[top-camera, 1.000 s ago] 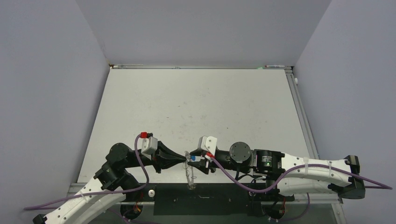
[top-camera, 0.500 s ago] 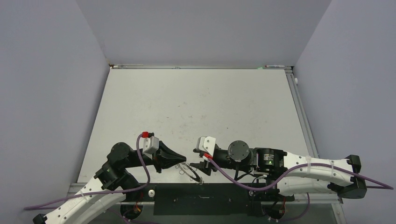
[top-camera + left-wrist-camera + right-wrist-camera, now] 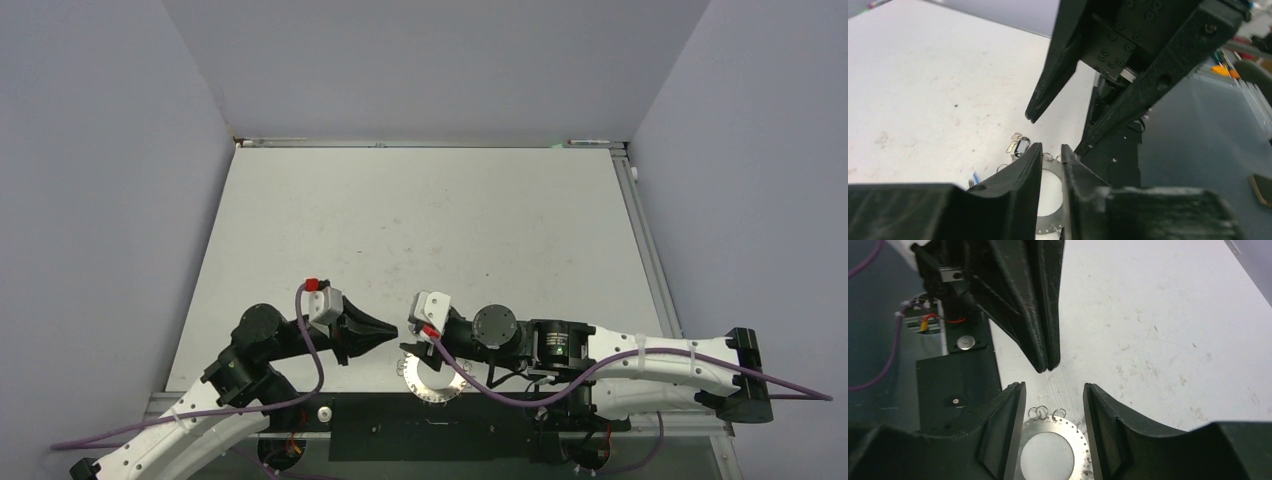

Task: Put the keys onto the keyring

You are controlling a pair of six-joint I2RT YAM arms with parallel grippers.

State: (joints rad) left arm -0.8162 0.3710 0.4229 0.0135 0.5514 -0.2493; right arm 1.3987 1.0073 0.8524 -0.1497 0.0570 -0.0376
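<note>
The keyring [image 3: 412, 380], a flat grey disc with a wide hole and small wire loops on its rim, lies flat on the table near the front edge. In the right wrist view the keyring [image 3: 1073, 434] lies below my open right gripper [image 3: 1053, 387], whose fingers stand either side of it. My left gripper [image 3: 1051, 147] is shut on nothing high above the ring [image 3: 1046, 225], tip to tip with the right gripper [image 3: 410, 350]. A dark key [image 3: 1019, 146] with a silver loop lies by the ring's edge. A blue key [image 3: 974, 177] peeks out beside my left finger.
The table's front edge and the black base plate [image 3: 400, 430] lie right in front of the ring. A dark floor area [image 3: 1198, 150] lies beyond the edge. Both arms meet high over the near middle of the white table [image 3: 420, 230].
The ring hung upright between the two grippers a second ago, then tilted, and now lies flat on the table. My left gripper has let it go. The right gripper has shifted a little left over it.
</note>
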